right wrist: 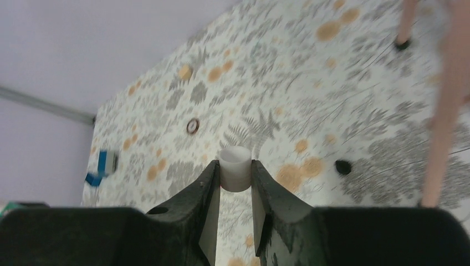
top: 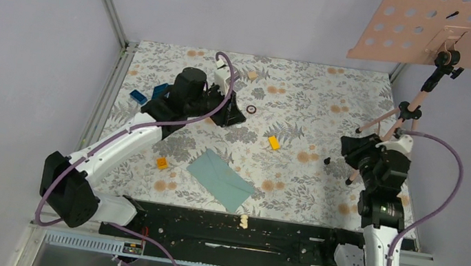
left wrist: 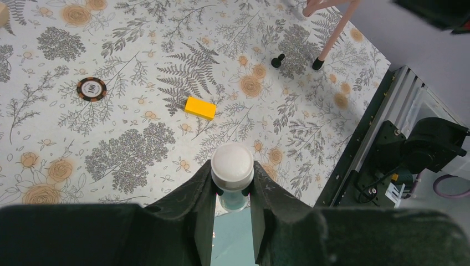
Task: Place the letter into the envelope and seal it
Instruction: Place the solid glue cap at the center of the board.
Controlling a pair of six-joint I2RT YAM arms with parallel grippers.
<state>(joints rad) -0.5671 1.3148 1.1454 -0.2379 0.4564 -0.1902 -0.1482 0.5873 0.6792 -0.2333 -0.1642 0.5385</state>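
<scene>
From above, the envelope (top: 220, 180) lies flat on the desk (top: 337, 85), near the front edge and a bit left of the middle. Its flap looks folded down, but I cannot be sure. I cannot see the letter anywhere. It may be inside the envelope. The left arm (top: 127, 139) reaches far over the desk, past the envelope. The right arm (top: 380, 209) is bent up on the right side, well apart from it. A yellow block (top: 274, 143) sits to the right of the left arm's tip, and a chip (top: 250, 109) lies farther back.

In the left wrist view, the left fingers (left wrist: 194, 210) are closed on a stick (left wrist: 233, 166) with a round white top. I think it is glue. The yellow block and the chip lie beyond it on the desk.

In the right wrist view, the right fingers (right wrist: 202, 194) are closed on a short white tube (right wrist: 235, 166), held up off the desk. It may be the stick's cap.

The envelope is thin, light and bendy, and it lies flat, so it is hard to grab from on top. I think it will slide if pushed. The best place to hold it is at an edge or the tip of the flap. One arm should press it down so it stays put.
</scene>
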